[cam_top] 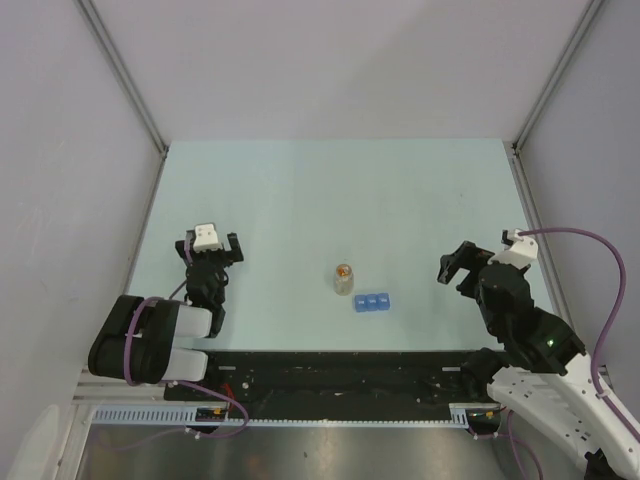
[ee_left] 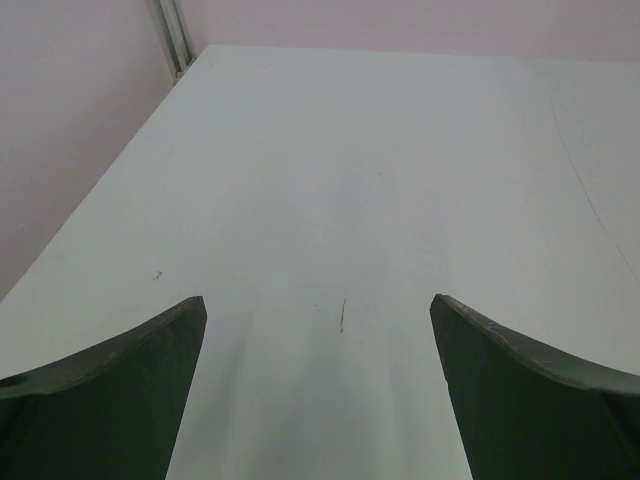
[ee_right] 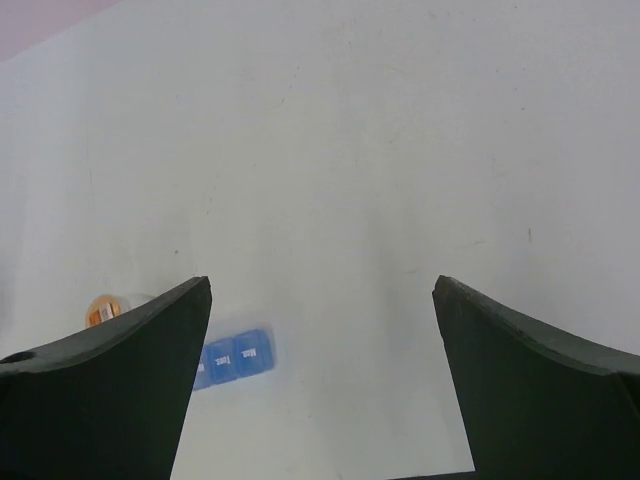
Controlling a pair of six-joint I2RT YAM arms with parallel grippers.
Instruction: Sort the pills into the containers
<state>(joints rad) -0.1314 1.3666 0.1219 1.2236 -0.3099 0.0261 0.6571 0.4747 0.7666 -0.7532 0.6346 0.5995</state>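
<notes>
Near the table's front edge, sorting is not yet getting under way.
Toward the near middle of the pale green table (cam_top: 320,190), the small translucent blue plastic pill box (cam_top: 372,302), a strip of three joined square compartments, is lying just beside a small clear jar (cam_top: 344,279) that is holding something orange-brown, probably the pills. No pill is showing loose on the table, and the box's lids are looking shut, so I am judging the whole job as lying ahead. The left jaws and the right jaws are both hanging wide open, gripping nothing, well apart from the box on either side. Faint scuffs are marking the matte table, and plain pale grey walls with metal corner posts (cam_top: 135,90) are closing it in on three sides.
</notes>
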